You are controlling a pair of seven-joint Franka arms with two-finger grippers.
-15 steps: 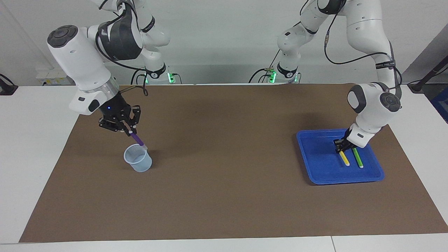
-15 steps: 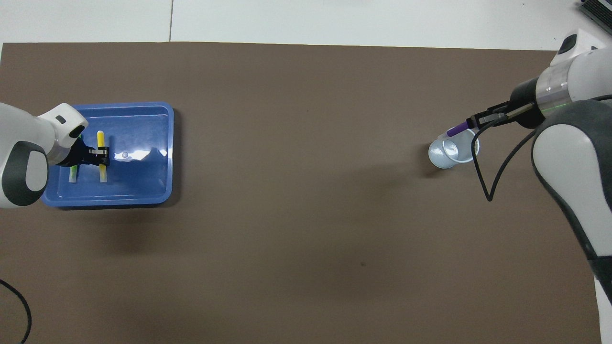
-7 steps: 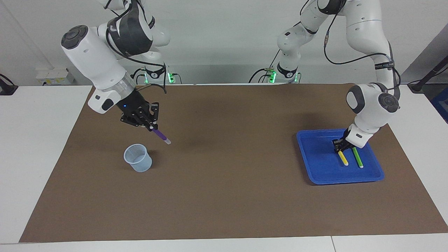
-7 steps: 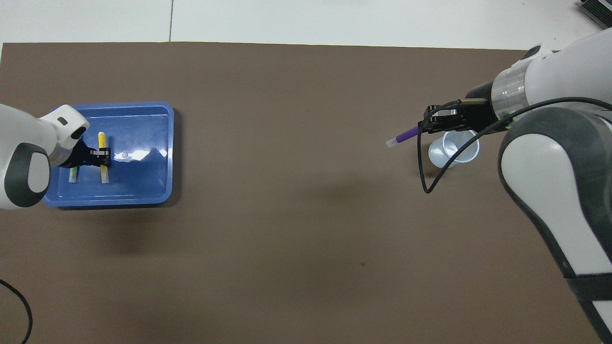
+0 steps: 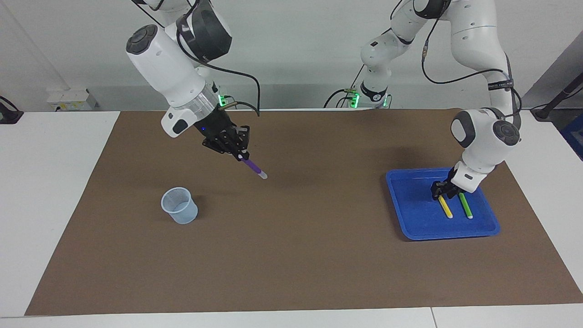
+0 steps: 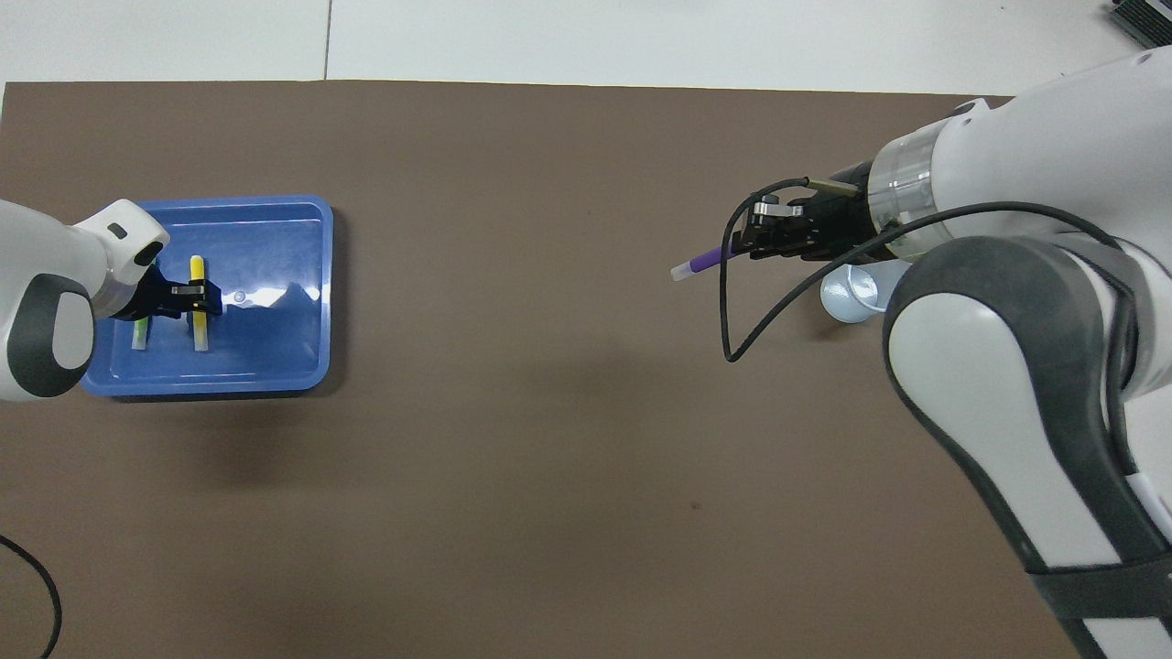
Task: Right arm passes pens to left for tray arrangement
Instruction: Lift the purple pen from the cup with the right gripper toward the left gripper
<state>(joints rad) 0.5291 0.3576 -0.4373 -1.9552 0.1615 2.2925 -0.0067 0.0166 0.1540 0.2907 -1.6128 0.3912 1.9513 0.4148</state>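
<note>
In the facing view the right gripper (image 5: 240, 152) is seen raised over the bare mat (image 5: 291, 255), clamped on the purple pen (image 5: 253, 167), which slants down with its white tip lowest and clear of the mat. The cup (image 5: 180, 206) stands upright toward the right arm's end, well apart from that pen. Toward the left arm's end, the tray (image 5: 416, 218) lies near the mat's edge; the yellow pen (image 5: 446, 207) and green pen (image 5: 466, 206) are laid in it side by side, apart. The left gripper (image 5: 442, 195) is down at the yellow pen's upper end; whether its fingers are apart or together cannot be told here. In the overhead view the cup (image 6: 842, 297) is half hidden under the right arm, and the purple pen (image 6: 698, 264) points toward the wide open middle of the mat (image 6: 549, 458). The left gripper (image 6: 203, 299) is shown across the yellow pen (image 6: 197, 311), the green pen (image 6: 140, 334) mostly covered by the wrist, within the tray (image 6: 275, 366).
</note>
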